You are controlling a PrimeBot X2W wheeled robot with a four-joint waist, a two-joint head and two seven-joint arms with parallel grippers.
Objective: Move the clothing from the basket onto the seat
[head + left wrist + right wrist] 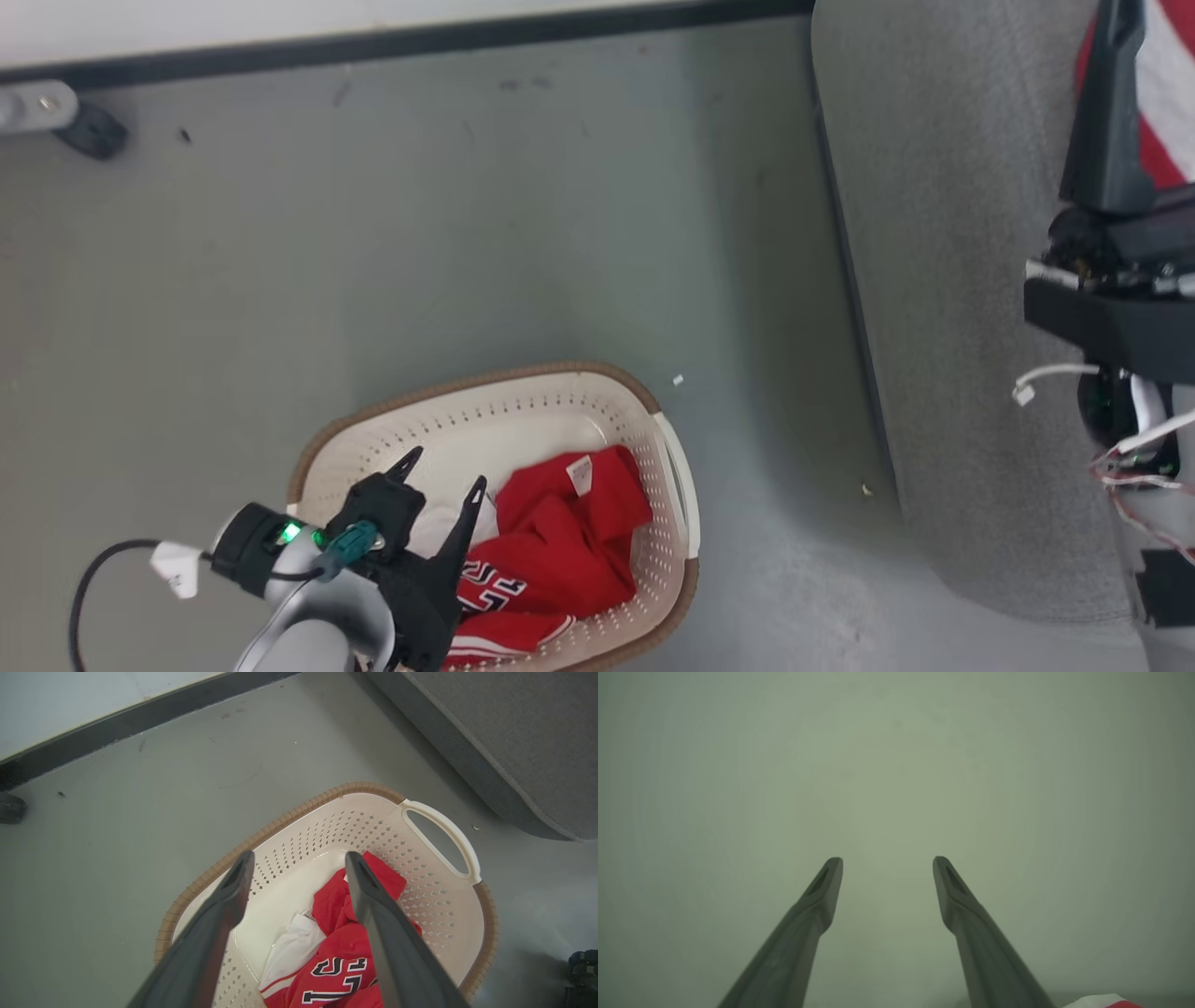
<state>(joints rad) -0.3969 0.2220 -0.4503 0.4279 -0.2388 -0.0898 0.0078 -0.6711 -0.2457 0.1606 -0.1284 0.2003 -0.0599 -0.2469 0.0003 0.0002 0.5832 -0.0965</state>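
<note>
Head view suggests the job is partly done at best: the clothing (560, 551), a red jersey with some white fabric, lies crumpled in the basket (485, 378) on the floor (467, 233) beside the seat (943, 280). Left gripper (446, 469) hangs over it, fingers wide, empty. Right gripper (887, 861) is wide too, facing a blank blur. Striped red-and-white cloth (1162, 93) over the seat's corner is cut off; I can't tell whether it rests there
</note>
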